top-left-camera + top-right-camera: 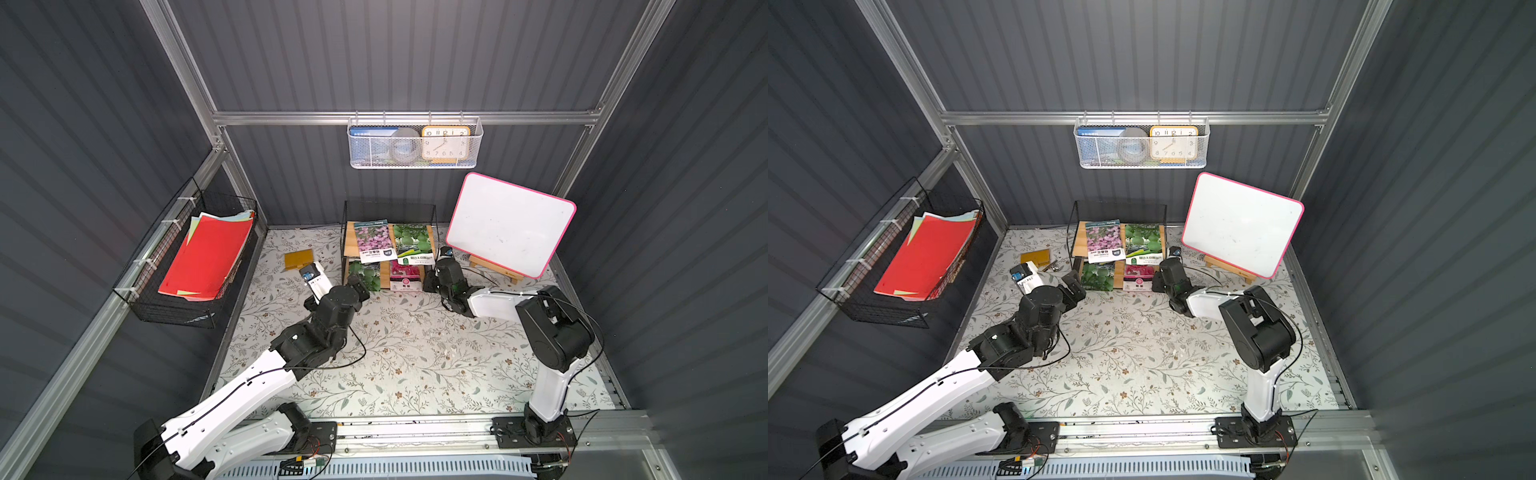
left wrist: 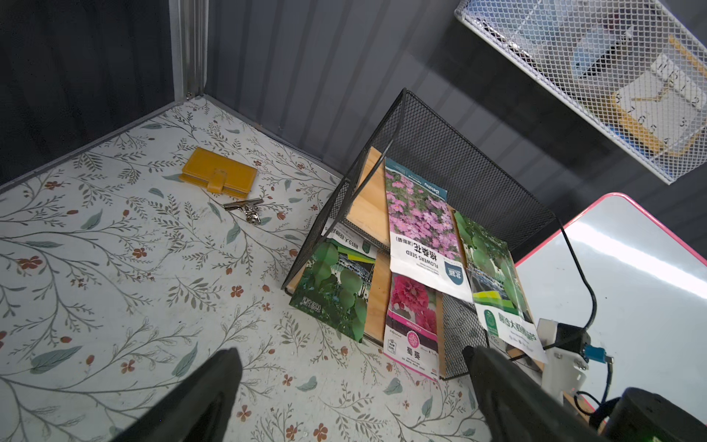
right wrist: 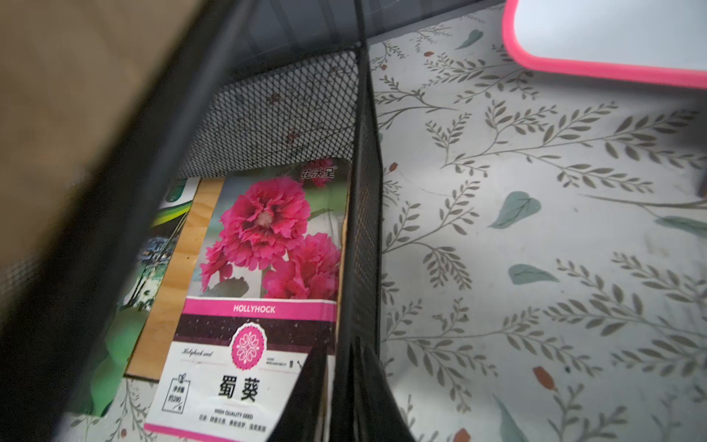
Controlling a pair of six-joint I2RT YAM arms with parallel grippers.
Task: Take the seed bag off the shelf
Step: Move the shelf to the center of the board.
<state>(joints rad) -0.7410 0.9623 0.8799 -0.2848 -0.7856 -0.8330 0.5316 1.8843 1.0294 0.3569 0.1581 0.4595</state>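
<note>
shelf: the small two-tier black wire shelf with a mesh back and light wooden boards (image 1: 350, 241) stands at the back of the floral-printed worktop (image 1: 415, 345), near the pink-rimmed whiteboard (image 1: 511, 224).
seed bags: four flat printed packets, all overhanging the board fronts. Upper board: pink-flower bag (image 1: 374, 239) and green-gourd bag (image 1: 411, 241). Lower board: dark green-leaf bag (image 2: 336, 294) and magenta hollyhock bag (image 3: 264, 268), whose front end reaches the worktop.
right gripper (image 3: 338, 348): the fingers (image 3: 375, 402) are narrow, astride the front edge of the shelf's mesh side. One is inside over the hollyhock bag's corner, one outside. I read this as clamping the shelf so the light rack cannot slide during a pull.
left gripper (image 2: 350, 356): the fingers (image 2: 214, 382) are spread wide and empty, high in front of the shelf.
target: I cannot tell which bag is meant; the open fingers face the shelf.
hidden: in both top views the left wrist covers part of the green-leaf bag. The right wrist view is blurred near the upper board, so finger contact with the wire is not sharp.
</note>
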